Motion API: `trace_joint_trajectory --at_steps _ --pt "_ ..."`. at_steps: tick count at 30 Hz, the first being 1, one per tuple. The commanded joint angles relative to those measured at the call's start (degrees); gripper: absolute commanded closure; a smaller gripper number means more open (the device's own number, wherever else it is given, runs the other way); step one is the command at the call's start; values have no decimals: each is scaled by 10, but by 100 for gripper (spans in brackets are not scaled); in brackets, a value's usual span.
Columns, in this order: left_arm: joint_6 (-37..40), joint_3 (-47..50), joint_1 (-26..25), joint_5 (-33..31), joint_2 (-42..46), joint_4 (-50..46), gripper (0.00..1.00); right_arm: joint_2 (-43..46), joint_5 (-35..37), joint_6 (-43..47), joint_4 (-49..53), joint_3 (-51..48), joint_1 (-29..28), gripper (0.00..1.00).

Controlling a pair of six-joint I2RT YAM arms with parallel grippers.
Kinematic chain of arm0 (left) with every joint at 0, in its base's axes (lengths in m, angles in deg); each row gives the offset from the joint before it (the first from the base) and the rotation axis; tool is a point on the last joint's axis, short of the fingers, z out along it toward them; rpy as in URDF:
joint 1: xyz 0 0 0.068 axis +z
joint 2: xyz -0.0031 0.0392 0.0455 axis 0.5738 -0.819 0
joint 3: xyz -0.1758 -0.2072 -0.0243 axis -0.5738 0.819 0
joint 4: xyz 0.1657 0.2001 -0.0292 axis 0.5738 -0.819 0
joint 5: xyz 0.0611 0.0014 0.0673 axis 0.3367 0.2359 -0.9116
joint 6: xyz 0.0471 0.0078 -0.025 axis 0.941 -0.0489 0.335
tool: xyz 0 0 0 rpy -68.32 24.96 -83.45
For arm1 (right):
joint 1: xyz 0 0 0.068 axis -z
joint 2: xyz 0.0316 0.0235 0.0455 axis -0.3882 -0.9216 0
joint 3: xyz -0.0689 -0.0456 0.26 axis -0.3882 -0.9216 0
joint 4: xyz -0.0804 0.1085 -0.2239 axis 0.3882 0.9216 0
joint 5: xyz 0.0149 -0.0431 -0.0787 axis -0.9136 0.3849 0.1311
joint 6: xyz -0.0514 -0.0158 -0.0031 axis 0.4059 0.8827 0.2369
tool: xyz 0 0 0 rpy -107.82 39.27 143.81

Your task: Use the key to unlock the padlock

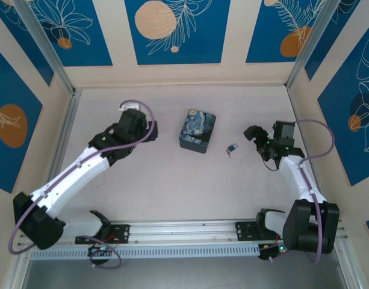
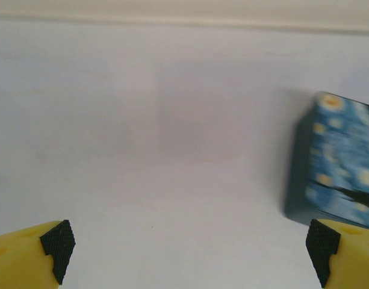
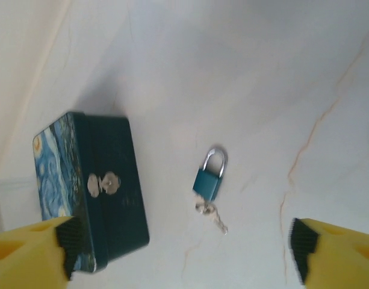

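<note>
padlock (image 3: 209,182) seemingly centred between right fingers (image 3: 304,256)

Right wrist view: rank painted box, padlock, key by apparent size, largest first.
1. painted box, by far the largest
2. padlock, small
3. key, smallest, a thin sliver at the padlock's base
All three look about equally far from the camera, so the order holds.

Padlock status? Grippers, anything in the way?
Left gripper open, empty. Right gripper open, aimed at padlock. Padlock flat, shackle closed, key at its base. Painted box apart, not blocking.
</note>
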Motion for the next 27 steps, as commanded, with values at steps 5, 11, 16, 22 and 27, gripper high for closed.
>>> trace_joint_trajectory --at_steps 5,11,16,22,27 --pt "201 254 97 -126 119 268 0 38 286 113 -145 -56 -70 0" --pt "257 362 183 -69 79 429 0 -19 339 193 -226 -68 -96 1" --pt "249 385 219 -40 -24 573 0 -74 343 258 -345 -108 -114 0" --pt "291 401 239 47 -117 719 0 -144 294 326 -488 -146 -119 0" --pt "287 414 274 151 -181 792 0 -194 227 380 -679 -205 -117 0"
